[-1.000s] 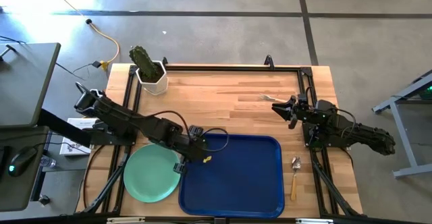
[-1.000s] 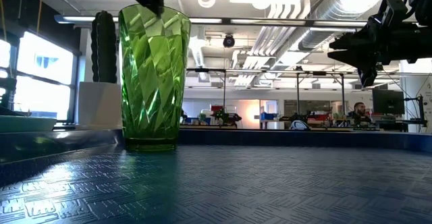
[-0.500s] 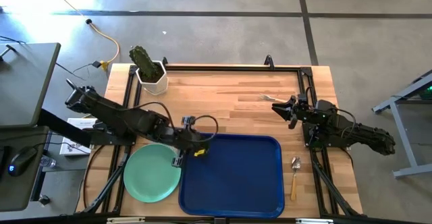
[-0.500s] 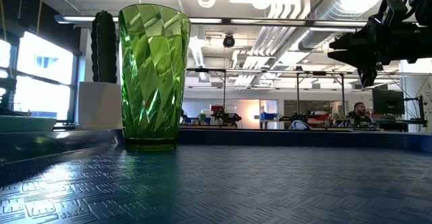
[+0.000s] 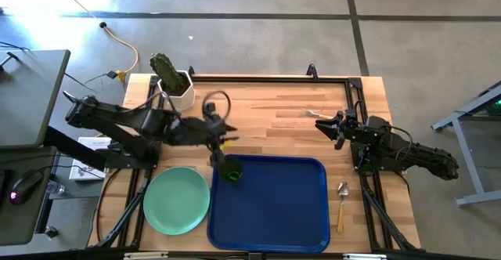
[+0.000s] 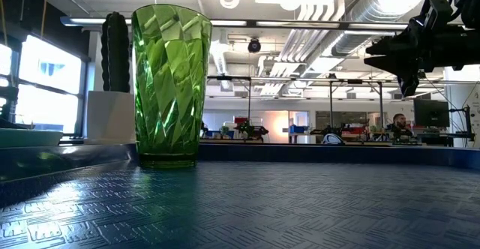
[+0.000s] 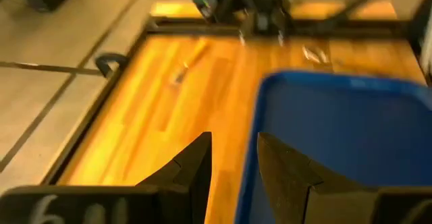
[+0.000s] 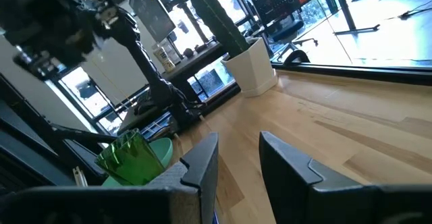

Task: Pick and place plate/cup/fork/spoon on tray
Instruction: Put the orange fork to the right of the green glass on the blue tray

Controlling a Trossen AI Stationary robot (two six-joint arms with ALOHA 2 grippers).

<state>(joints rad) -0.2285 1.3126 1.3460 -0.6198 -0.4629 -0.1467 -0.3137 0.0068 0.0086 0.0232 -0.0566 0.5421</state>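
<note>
The plate [image 5: 176, 200] is seen on the table [image 5: 266, 107], against the tray's left edge. The left pincer [image 5: 217, 137] is held slightly parted and empty just beyond the tray [image 5: 270, 209], above the cup [image 5: 230, 169] standing upright in the tray's far left corner. The right pincer [image 5: 327, 124], slightly parted and empty, is held near the fork [image 5: 311, 114]. The spoon [image 5: 342, 204] lies right of the tray.

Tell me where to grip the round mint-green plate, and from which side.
Grip the round mint-green plate at its rim, likely from the wooden table's open edge opposite the dark blue tray. It lies flat beside the tray's rim, so only its thin edge gives the fingers purchase.
</note>
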